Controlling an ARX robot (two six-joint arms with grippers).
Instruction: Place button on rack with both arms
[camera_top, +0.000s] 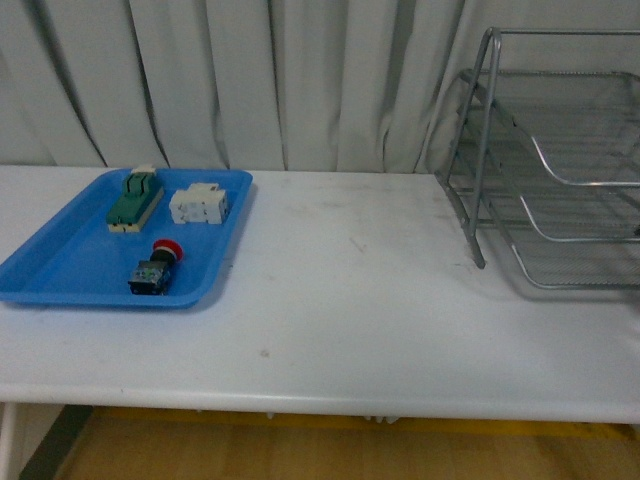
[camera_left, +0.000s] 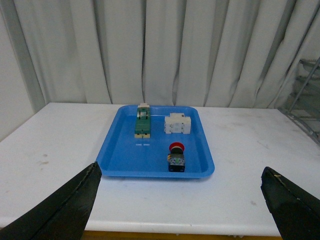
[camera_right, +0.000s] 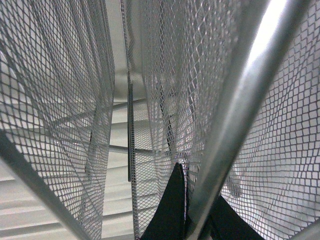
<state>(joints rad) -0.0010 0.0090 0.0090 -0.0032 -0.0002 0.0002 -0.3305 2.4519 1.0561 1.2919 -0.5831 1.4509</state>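
Button (camera_top: 155, 268) lies on its side in glossy blue plastic tray (camera_top: 60, 288), near white block (camera_top: 199, 205) and green-and-cream block (camera_top: 135, 200). Silver wire-mesh rack (camera_top: 560, 170) stands well apart on white bench (camera_top: 350, 310). Left tool (camera_left: 180, 171) spread wide, empty. Right tool (camera_right: 195, 220) sits against rack mesh; it's nearly closed.

Your front view is softly, evenly lit but slightly blurred; shadows on the white table top (camera_top: 350, 310) are faint. At upper right of the right wrist view, glare washes out a tube of the silver metal wire-mesh rack (camera_right: 239, 115). In the left wrist view's lower corners, the black fingers (camera_left: 65, 207) of the left gripper (camera_left: 181, 171) blur.
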